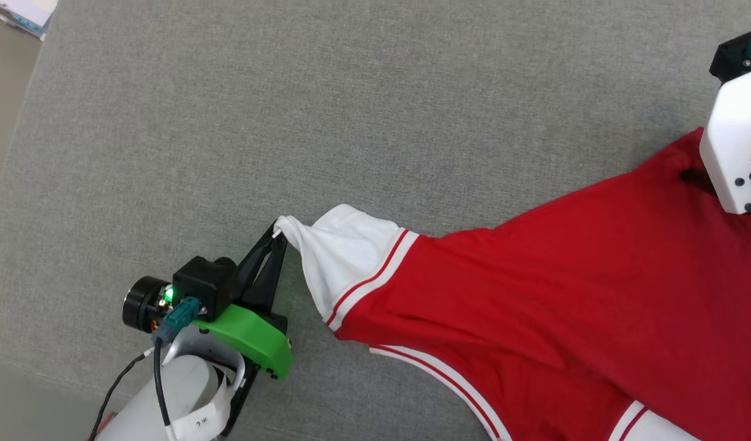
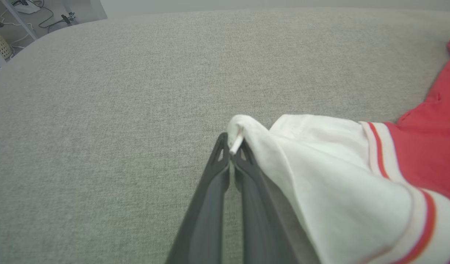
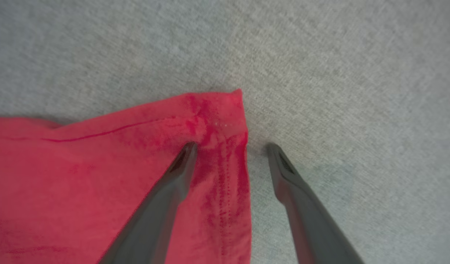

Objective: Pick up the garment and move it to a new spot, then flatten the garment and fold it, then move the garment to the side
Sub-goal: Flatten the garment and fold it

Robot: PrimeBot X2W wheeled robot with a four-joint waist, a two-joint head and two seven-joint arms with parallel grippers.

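Pinching the tip of the white sleeve (image 1: 345,251), the left gripper (image 1: 278,231) had its fingers pressed together on the cloth. The garment (image 1: 565,275) lay stretched across the grey fabric surface (image 1: 290,92), its red body off to the right. The right gripper (image 3: 230,146) stood spread wide at a red hem corner (image 3: 225,110) — one finger over the cloth, the other over bare surface — gripping nothing.

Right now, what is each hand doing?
Left hand: closed, pinching the white sleeve of the shirt.
Right hand: open, holding nothing, at the shirt's red corner.
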